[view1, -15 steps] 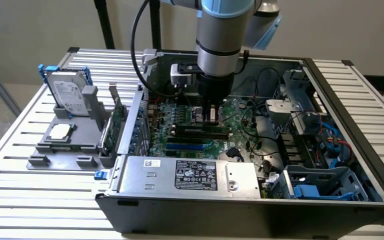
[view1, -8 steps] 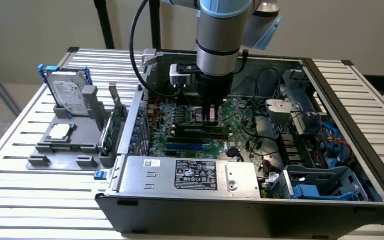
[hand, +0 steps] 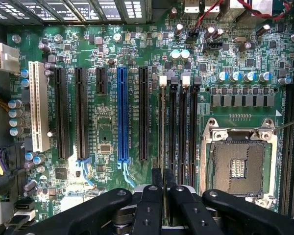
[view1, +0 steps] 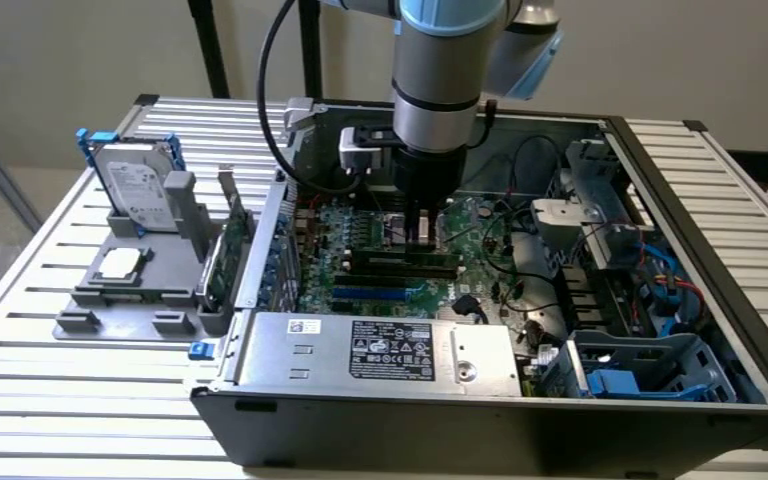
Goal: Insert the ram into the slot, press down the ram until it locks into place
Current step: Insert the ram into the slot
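The black gripper [hand: 163, 178], fingers pinched nearly shut on the top edge of the long flat green circuit-board ram [view1: 404, 262] standing in the narrow black plastic slot [hand: 162, 93], should push straight down, both ends level, never tilted.

Silver-grey cylindrical arm [view1: 440, 80], light blue joint caps [view1: 454, 12]. Black cable [view1: 267, 90] loops alongside to the wrist. Pale grey bracket [view1: 357, 148] mounted at the wrist. Matte black end effector [view1: 422, 238], rounded linkage bars, recessed round screws [hand: 209, 194].
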You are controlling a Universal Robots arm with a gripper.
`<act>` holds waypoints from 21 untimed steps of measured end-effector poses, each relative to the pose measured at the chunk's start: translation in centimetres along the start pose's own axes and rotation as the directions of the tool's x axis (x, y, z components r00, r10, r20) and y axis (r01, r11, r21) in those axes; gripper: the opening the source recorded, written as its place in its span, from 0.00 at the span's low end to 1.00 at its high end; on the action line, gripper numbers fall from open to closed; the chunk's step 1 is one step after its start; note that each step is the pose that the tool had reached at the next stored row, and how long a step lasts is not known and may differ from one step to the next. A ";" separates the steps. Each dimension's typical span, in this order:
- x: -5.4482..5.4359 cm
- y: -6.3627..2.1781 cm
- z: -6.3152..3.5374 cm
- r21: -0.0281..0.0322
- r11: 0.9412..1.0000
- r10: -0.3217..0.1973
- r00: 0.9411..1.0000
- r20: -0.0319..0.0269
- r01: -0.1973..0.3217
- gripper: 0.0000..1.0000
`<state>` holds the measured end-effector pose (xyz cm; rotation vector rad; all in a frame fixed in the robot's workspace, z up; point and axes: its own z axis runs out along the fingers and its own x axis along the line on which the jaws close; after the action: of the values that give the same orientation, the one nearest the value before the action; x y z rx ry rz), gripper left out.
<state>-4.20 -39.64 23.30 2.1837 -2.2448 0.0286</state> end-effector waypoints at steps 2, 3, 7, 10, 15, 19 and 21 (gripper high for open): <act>0.0 0.00 0.00 0.000 1.000 0.000 1.000 0.000 0.000 0.13; 0.0 0.00 0.00 0.000 1.000 0.000 1.000 0.000 0.000 0.13; 0.0 0.04 0.04 0.001 1.000 0.000 1.000 0.000 0.000 0.13; 0.0 0.06 0.09 0.002 1.000 0.000 1.000 0.000 0.000 0.13; 0.0 0.10 0.22 0.003 1.000 0.000 1.000 0.000 0.000 0.13; 0.0 0.12 0.30 0.004 1.000 0.000 1.000 0.000 0.000 0.13; 0.0 0.13 0.35 0.004 1.000 0.000 1.000 0.000 0.000 0.13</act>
<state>-4.32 -39.63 22.95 2.1857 -2.2471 0.0337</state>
